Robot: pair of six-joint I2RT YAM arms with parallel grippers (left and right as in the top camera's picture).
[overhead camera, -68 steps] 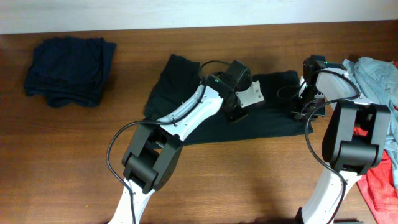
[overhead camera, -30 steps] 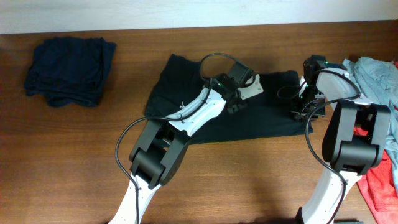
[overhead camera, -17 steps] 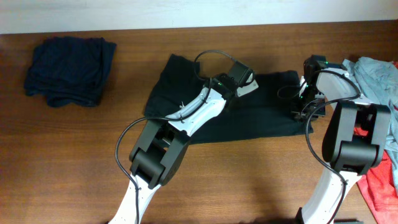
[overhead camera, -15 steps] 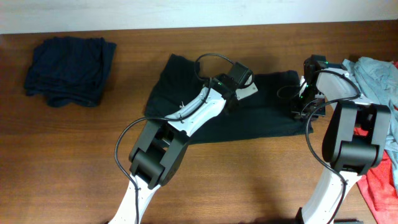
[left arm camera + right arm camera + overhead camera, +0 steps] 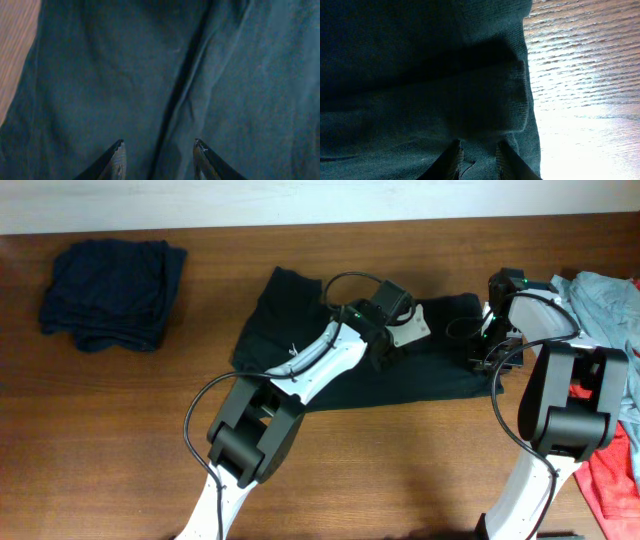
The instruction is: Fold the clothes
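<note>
Overhead, the black T-shirt [image 5: 285, 315] lies spread across the middle of the worktop [image 5: 120, 430], and its outline matches the pictures from the last 2 seconds: no fold has been made in that time. The left hand [image 5: 385, 352] has shifted. It drifted toward the shirt's far edge and has now come back over the shirt's middle, turned slightly toward its right end. In the left wrist view, the left hand [image 5: 159, 150] has its fingers apart and empty above a long crease in the T-shirt [image 5: 100, 75], so it is open. The right hand [image 5: 487, 358] has not moved from the shirt's right edge. In the right wrist view, its fingers [image 5: 452, 160] stand narrowly apart just inside the hem of the T-shirt [image 5: 420, 75], beside bare worktop [image 5: 580, 75]. I cannot tell whether they pinch cloth.

My reading is that the left hand is repositioning for a grasp, so the task has hardly advanced on this garment. A navy pile [image 5: 110, 280] sits well to the shirt's left. A grey-blue garment [image 5: 605, 295] and a red garment [image 5: 615, 470] wait beyond its right end.
</note>
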